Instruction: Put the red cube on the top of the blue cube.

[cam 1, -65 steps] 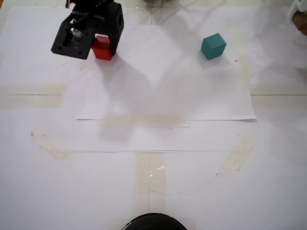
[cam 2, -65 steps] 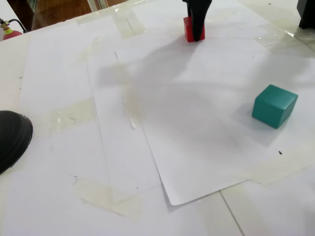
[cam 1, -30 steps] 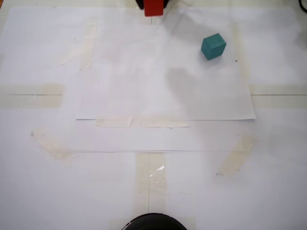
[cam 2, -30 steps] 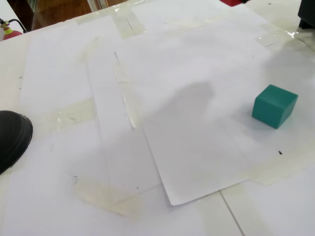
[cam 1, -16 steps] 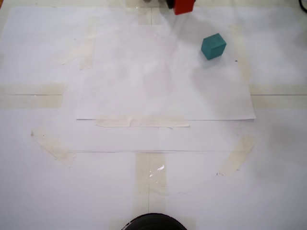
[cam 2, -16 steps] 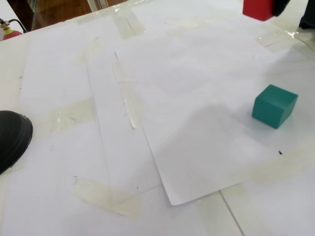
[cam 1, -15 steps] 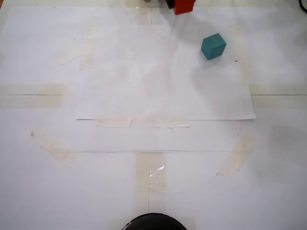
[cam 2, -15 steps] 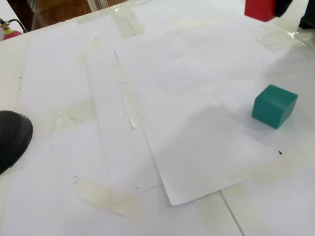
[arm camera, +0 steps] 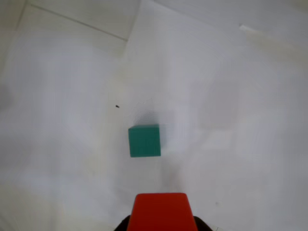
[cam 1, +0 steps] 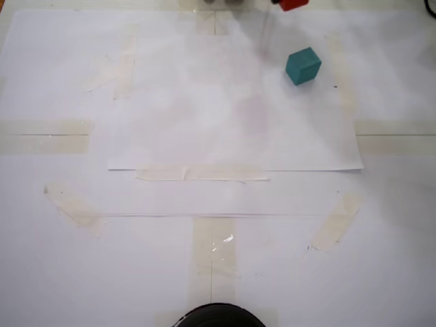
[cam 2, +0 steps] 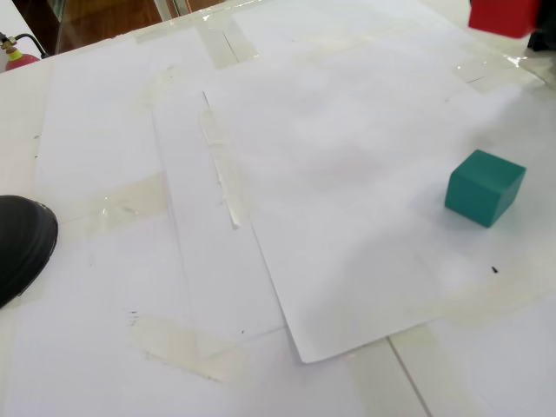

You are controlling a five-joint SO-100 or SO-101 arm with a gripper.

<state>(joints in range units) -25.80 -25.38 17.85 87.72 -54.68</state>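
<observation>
The red cube (arm camera: 161, 211) hangs in the air, clamped by my gripper (arm camera: 162, 226), whose dark fingers show only as slivers at the bottom edge of the wrist view. In both fixed views the red cube (cam 1: 293, 3) (cam 2: 504, 16) is cut off by the top edge. The blue cube (arm camera: 144, 140), teal in colour, rests on the white paper just ahead of the red one in the wrist view. It is the same blue cube (cam 1: 302, 65) (cam 2: 485, 186) that lies below the red one in both fixed views, with a clear gap between them.
White paper sheets (cam 1: 231, 122) are taped to the table with beige tape strips (cam 1: 201, 174). A black round object (cam 1: 218, 316) (cam 2: 22, 243) sits at the near edge. A dark object (cam 2: 546, 39) stands at the right edge of a fixed view.
The red cube was lifted off the paper at the left and carried rightward in the gripper, ending above and behind the blue cube. The blue cube has not moved.
</observation>
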